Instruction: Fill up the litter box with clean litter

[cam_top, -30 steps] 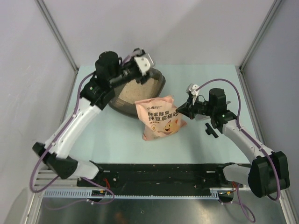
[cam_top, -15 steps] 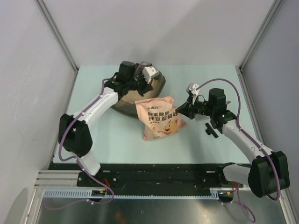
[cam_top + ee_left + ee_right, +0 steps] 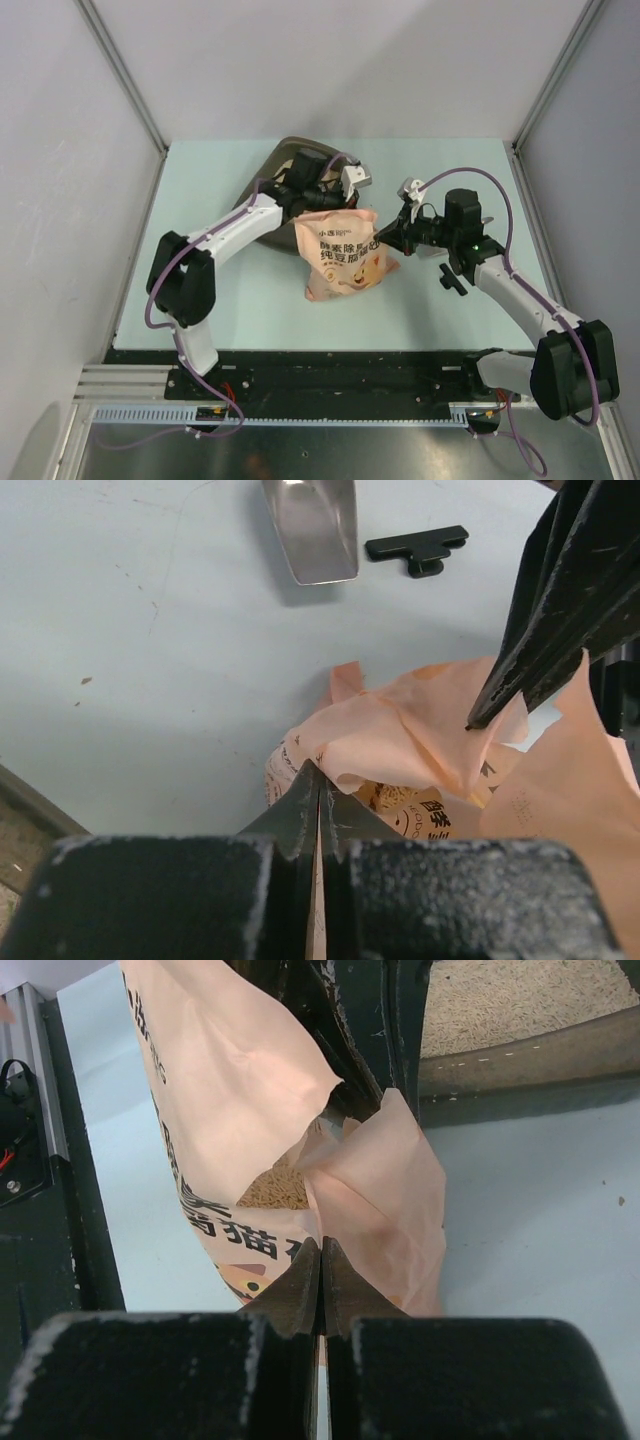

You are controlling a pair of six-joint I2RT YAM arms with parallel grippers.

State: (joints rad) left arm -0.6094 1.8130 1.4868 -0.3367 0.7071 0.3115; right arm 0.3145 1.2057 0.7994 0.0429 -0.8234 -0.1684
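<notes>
The salmon-pink litter bag [image 3: 345, 255] stands mid-table with its top open. My left gripper [image 3: 332, 208] is shut on the bag's back top edge, and the left wrist view shows the pink film pinched between the jaws [image 3: 320, 780]. My right gripper [image 3: 384, 238] is shut on the bag's right top corner [image 3: 321, 1252]. Clean litter [image 3: 272, 1190] shows inside the bag's mouth. The dark litter box [image 3: 288, 150] lies behind the bag, partly hidden by the left arm. More clean litter [image 3: 520, 1005] fills it in the right wrist view.
A grey metal scoop [image 3: 312, 525] and a black clip [image 3: 417, 549] lie on the pale tabletop beyond the bag. The clip [image 3: 450, 280] sits by the right arm. Cage posts and walls border the table on both sides and at the back.
My left arm swung from over the litter box to the bag's top edge, and its gripper shut on the bag. The right gripper kept its hold and did not move.
</notes>
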